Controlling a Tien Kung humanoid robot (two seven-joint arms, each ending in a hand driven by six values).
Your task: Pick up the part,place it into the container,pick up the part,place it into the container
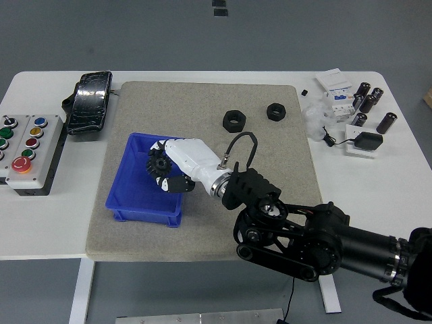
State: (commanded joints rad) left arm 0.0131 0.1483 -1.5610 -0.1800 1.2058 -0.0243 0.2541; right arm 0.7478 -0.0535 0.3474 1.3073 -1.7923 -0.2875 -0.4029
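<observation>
Right hand (170, 169), white-shelled with black fingers, is curled around a black gear (159, 165) and holds it over the right half of the blue bin (131, 191); whether the gear touches the bin floor is hard to tell from this angle. Its black arm (304, 236) runs from the lower right corner up to the bin's right wall.

The bin is the landmark. It sits on a grey mat (202, 115) that covers most of the white table (398, 196). Left of the bin stands a button box (23, 152), and beyond its far left corner lies a black pad (89, 101). Beyond and to the right of the bin, two black nuts (233, 120) lie apart on the mat. Far right of the bin is a cluster of small black cylinders (368, 101).
</observation>
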